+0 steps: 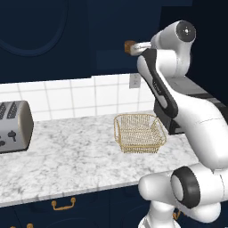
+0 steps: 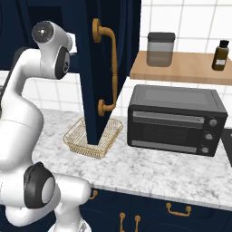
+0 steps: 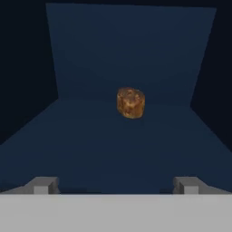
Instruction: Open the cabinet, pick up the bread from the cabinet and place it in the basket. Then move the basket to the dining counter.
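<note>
Marbled worktop (image 1: 71,156) runs under white wall tiles, with a steel toaster (image 1: 13,127) at its left end and a black toaster oven (image 2: 174,120) toward the right. Between them sits the yellow wire basket (image 1: 139,132), with nothing in it. Above it the navy cabinet (image 2: 93,68) stands open, its door swung out edge-on so the brass bar handle (image 2: 110,68) faces the right base camera (the door's lower edge hides part of the basket from that side). On the dark shelf inside lies the bread (image 3: 131,103), a small brown lump sitting alone near the back wall. The gripper (image 3: 116,185) points straight at it from the cabinet mouth, its fingers spread wide apart and holding nothing, well short of the bread. A wooden shelf (image 2: 181,68) over the oven carries a grey canister (image 2: 160,49) and a brown bottle (image 2: 220,55).
</note>
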